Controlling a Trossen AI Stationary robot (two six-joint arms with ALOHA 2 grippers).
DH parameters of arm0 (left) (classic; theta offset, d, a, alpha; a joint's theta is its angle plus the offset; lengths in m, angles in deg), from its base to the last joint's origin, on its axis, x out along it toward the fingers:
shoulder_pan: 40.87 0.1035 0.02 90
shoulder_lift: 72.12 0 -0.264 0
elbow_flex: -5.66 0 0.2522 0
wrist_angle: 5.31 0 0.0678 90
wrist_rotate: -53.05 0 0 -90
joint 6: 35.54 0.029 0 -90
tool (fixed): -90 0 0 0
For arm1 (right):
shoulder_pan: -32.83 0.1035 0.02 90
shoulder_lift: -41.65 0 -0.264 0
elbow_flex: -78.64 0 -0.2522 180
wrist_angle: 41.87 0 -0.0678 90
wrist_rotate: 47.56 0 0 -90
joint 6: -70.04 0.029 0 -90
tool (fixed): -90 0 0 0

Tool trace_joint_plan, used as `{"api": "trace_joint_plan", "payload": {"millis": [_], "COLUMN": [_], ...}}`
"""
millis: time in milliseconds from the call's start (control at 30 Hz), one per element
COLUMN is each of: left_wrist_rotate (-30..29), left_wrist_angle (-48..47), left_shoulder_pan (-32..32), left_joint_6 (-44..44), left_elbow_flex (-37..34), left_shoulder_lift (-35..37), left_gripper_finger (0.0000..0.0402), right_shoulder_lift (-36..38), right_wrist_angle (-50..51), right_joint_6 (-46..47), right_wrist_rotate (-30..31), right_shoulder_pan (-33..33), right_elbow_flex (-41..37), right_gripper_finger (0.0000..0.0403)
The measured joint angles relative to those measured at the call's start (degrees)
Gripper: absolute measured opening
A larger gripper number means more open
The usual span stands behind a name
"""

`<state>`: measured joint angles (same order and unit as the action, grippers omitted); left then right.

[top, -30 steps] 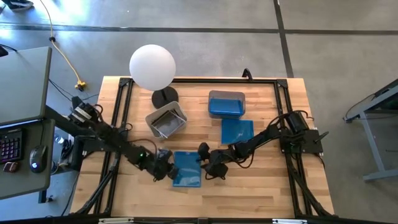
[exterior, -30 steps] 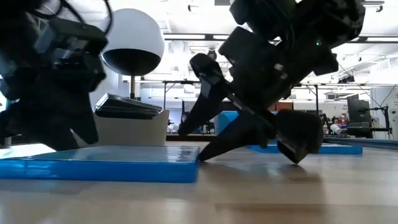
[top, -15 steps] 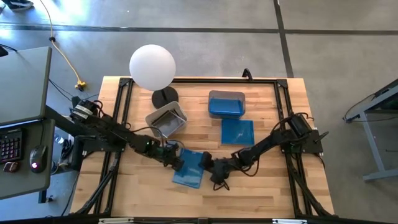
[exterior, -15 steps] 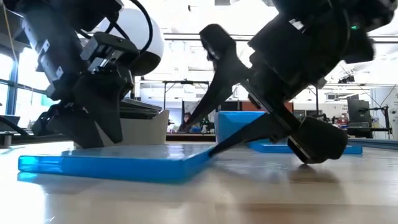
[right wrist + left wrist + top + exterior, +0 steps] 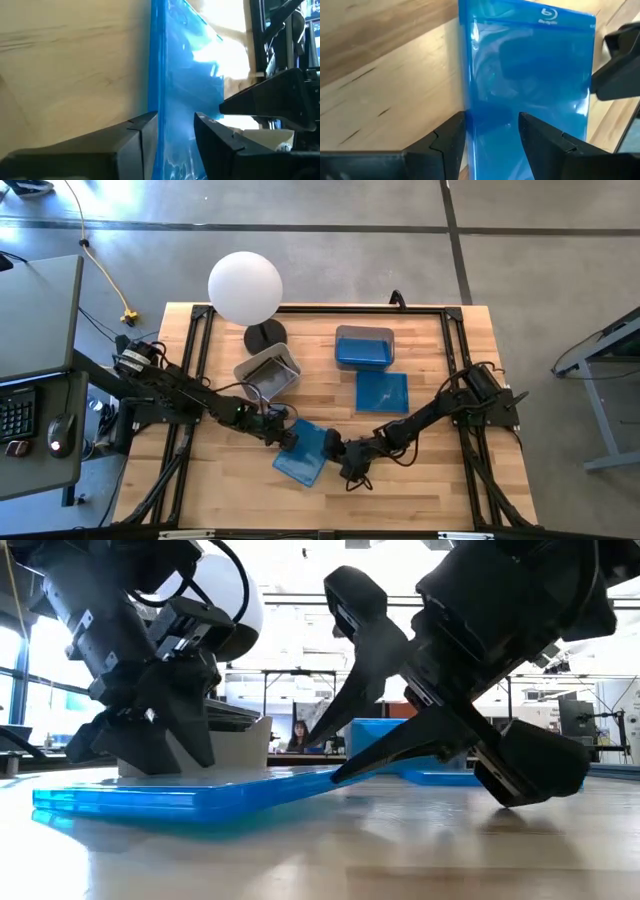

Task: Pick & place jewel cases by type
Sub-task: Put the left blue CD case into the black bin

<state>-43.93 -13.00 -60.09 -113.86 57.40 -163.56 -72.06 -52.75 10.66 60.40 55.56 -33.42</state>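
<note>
Blue case (image 5: 304, 452) is lying low in the middle of the high view, w/ both arms on it. Left gripper (image 5: 285, 437) & right gripper (image 5: 338, 448) are each part open around an edge. Step: picking it up. Next: one lets go, other carries it to blue tub (image 5: 364, 347).

A grey concrete floor (image 5: 300, 270) with dark seams is seen around the wooden table (image 5: 420, 490), which is framed by black rails. To one side a grey desk (image 5: 35, 360) is placed, carrying a keyboard (image 5: 15, 418) and a mouse (image 5: 60, 432). A yellow cable (image 5: 100, 260) is trailed across the floor. In the low view an open hall is shown with bright ceiling lights (image 5: 300, 615), tall windows (image 5: 30, 700), and what may be a seated person (image 5: 298, 735).
</note>
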Motion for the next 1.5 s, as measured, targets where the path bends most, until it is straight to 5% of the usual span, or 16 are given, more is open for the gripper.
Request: {"api": "trace_joint_plan", "payload": {"millis": [333,800,900,1167,1500], "left_wrist_rotate": [2.9,4.9,4.9,7.4,4.1], "left_wrist_angle": [0.4,3.4,7.3,28.4,23.7], "left_shoulder_pan": [0.0,-0.2,-0.2,-0.3,-0.3], "left_joint_6": [-7.8,-5.8,-4.2,6.7,7.6], "left_elbow_flex": [-0.1,0.0,0.0,0.5,0.7], "left_shoulder_lift": [0.0,0.0,0.0,0.1,-0.6], "left_gripper_finger": [0.0177,0.0177,0.0177,0.0177,0.0177], "right_shoulder_lift": [0.0,0.2,0.4,0.3,0.2], "right_wrist_angle": [0.0,1.6,5.1,7.7,6.4], "right_joint_6": [-1.3,2.4,6.7,13.0,14.3], "right_wrist_rotate": [6.2,9.5,11.6,29.9,29.4], "right_shoulder_pan": [1.2,3.5,4.4,6.7,8.1], "right_elbow_flex": [0.0,0.1,0.3,0.4,0.3], "right_gripper_finger": [0.0091,0.0008,0.0006,0.0001,0.0002]}}
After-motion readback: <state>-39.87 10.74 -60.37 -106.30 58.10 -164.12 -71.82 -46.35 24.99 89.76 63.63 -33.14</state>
